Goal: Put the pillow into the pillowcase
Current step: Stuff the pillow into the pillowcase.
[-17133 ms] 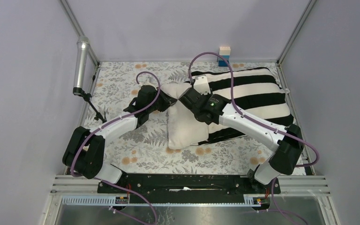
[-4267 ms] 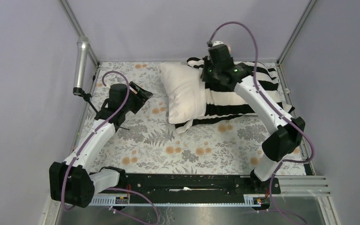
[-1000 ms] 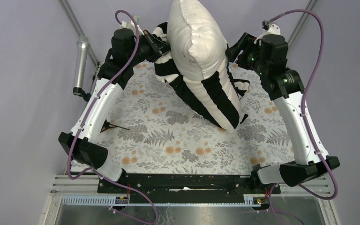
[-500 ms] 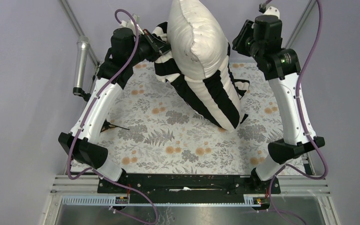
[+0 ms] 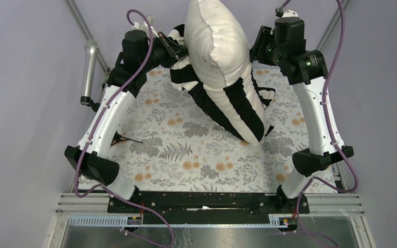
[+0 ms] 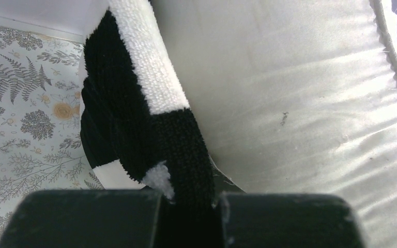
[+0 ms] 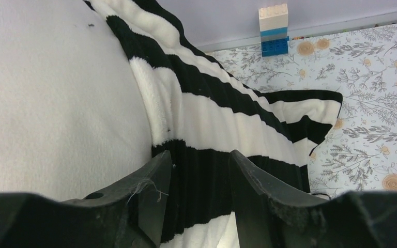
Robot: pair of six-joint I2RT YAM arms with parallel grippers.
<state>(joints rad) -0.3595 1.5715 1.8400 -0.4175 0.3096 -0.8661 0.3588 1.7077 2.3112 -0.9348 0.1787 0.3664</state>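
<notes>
Pillow [image 5: 214, 41] half in pillowcase [image 5: 238, 111], held up over tabletop's [image 5: 186, 160] far edge. Left gripper [image 6: 190, 199] clamped on pillowcase rim; right gripper [image 7: 199, 170] half open, striped cloth beyond its fingertips.

The table [image 5: 186, 165] is covered edge to edge by a floral cloth. Beyond the right gripper [image 7: 199, 160], ahead and a little to its right, a small stack of white and blue blocks [image 7: 273, 28] stands at the far edge. Well behind the left gripper [image 5: 177, 50], toward the arm bases, lies a thin dark pointed thing [image 5: 121, 138] (too small to name).
</notes>
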